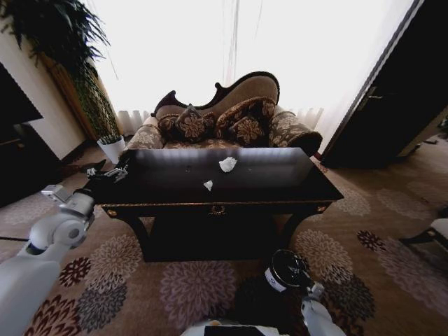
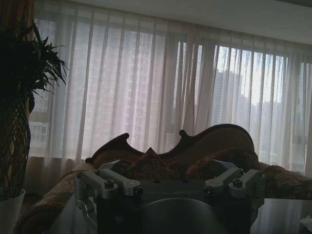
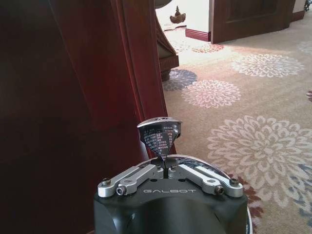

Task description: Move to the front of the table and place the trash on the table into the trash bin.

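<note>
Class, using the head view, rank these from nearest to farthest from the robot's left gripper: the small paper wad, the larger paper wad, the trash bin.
From the left gripper at the table's left end:
1. Small paper wad, tabletop centre.
2. Larger paper wad, just beyond, mid-table.
3. Trash bin, on the floor, at the robot's right.

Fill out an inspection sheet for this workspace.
Surface: glossy black table, top mostly bare.
Job's things: larger white wad and smaller white wad lie on the table, apart; trash bin is low in front of it.
Clutter: nothing seen.
Grippers: left gripper open, at the table's left end; right gripper shut on the trash bin's rim.
Cables: nothing seen.
Surroundings: sofa behind the table, potted plant, curtains, patterned carpet.
</note>
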Robot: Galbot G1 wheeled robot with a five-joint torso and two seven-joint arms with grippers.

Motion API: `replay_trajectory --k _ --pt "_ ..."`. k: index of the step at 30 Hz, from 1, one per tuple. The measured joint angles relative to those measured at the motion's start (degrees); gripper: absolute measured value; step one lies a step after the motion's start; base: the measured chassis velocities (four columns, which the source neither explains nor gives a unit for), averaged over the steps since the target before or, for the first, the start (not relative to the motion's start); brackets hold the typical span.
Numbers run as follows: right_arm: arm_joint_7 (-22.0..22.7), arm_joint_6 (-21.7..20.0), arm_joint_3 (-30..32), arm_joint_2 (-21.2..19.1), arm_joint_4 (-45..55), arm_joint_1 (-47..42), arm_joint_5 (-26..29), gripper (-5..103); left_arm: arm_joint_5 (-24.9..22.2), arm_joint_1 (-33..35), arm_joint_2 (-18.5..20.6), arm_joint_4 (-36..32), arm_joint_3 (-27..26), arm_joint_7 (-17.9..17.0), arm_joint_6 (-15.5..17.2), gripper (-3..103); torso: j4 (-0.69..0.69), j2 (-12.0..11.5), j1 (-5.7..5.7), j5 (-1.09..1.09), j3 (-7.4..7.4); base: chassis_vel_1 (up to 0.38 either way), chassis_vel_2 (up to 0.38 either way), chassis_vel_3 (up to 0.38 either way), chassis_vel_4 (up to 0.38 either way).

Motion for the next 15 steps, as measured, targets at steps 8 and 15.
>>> replay_trajectory --k 8,15 --pt "0.33 -1.92 0.16 -0.53 -2.13 0.83 1.94 11 0.00 0.00 0.00 0.00 0.00 0.00 0.00 100 -0.01 0.00 0.00 0.01 0.00 0.000 0.000 0.000 0.000" --pt "0.76 -2.60 0.49 -0.15 -1.02 0.14 1.91 37 0.00 0.00 0.00 0.00 0.00 0.00 0.00 100 0.00 0.00 0.00 0.01 0.00 0.000 0.000 0.000 0.000"
